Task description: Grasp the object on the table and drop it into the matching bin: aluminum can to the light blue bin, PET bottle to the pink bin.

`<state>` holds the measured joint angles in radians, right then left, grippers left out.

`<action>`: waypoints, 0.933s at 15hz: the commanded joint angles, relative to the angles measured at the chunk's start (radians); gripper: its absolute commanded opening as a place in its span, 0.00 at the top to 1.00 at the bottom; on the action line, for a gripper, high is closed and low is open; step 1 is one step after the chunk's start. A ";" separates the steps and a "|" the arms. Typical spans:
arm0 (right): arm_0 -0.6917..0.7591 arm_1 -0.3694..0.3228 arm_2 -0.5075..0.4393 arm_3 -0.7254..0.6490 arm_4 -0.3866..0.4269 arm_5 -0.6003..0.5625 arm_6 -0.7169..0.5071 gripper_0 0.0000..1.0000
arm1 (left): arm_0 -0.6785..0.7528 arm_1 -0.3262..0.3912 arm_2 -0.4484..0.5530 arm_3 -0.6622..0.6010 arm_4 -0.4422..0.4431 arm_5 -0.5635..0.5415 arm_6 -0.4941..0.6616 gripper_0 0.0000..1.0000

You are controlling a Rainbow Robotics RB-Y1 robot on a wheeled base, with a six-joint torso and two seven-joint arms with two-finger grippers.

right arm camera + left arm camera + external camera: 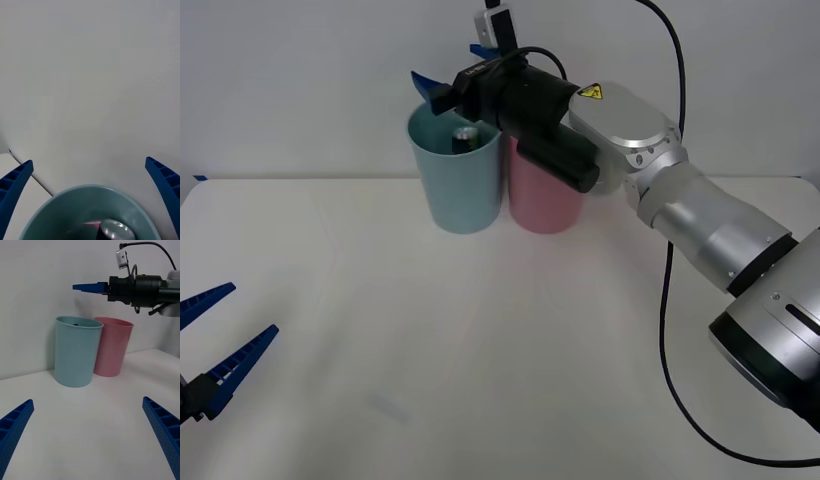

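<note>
The aluminum can (465, 137) was dropping inside the light blue bin (457, 185), its shiny top just visible below the rim in the front view and again in the right wrist view, where it was still high in the teal cup. The sorting therefore looked finished, judging from how things lay: the can was in the bin that matches it, and nothing else stood on the white table (480, 350) waiting to be sorted.

The right gripper (458, 75) hung directly over the light blue bin's mouth, its blue ribbed fingers spread wide apart and holding nothing (they framed the bin's rim from either side in its own wrist view). What seemed left was only for that arm to draw away from the bins.

The pink bin (542, 195) stood touching the blue one on its right side, partly hidden by the arm.

The left gripper (215, 345) waited low at the table's near left edge, well apart from the bins, fingers also open and empty.

As for writing, the only markings were a small yellow warning triangle (590, 92) on the right arm's wrist housing and white lettering on its black gripper housing; no brand or label could be read on the can or the bins.
</note>
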<state>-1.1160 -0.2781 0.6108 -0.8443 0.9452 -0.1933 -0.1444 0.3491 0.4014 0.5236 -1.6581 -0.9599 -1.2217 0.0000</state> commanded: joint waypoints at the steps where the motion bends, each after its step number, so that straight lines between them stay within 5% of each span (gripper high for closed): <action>1: 0.036 -0.039 0.000 -0.073 -0.013 -0.014 0.000 0.00 | 0.000 0.000 0.000 0.000 0.000 0.000 0.000 0.00; 10: 0.346 -0.319 -0.002 -0.545 -0.040 -0.095 -0.001 0.00 | 0.000 0.000 0.000 0.000 0.000 0.000 0.000 0.00; 14: 0.553 -0.500 -0.051 -0.794 -0.097 -0.129 0.020 0.00 | 0.000 0.000 0.000 0.000 0.000 0.000 0.000 0.00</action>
<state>-0.5995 -0.7496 0.5717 -1.5967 0.8575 -0.3183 -0.1288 0.3490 0.4014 0.5236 -1.6581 -0.9599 -1.2217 0.0000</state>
